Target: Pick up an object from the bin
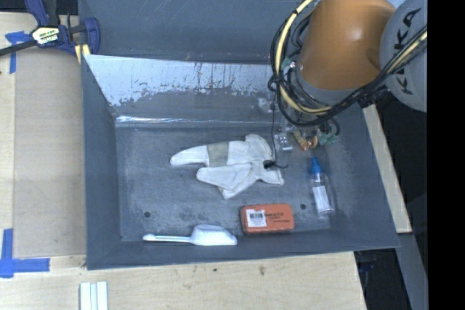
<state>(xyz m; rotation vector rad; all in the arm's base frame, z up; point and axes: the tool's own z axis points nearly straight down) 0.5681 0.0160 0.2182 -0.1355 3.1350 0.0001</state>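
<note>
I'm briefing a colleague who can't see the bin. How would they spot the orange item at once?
Look at the floor of the grey metal bin, along the wall at the picture's bottom. Right of the white plastic scoop and below the crumpled white cloth lies a small flat orange box. Among the bin's things it alone is orange, and it bears a white barcode label.

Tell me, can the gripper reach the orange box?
Probably yes: the orange box lies alone on the bin floor with nothing on top, and the gripper sits close by, at the edge of the white cloth.

Cloth [229,163] centre; box [267,218], scoop [192,236] in front; vial [318,192] right.
</note>
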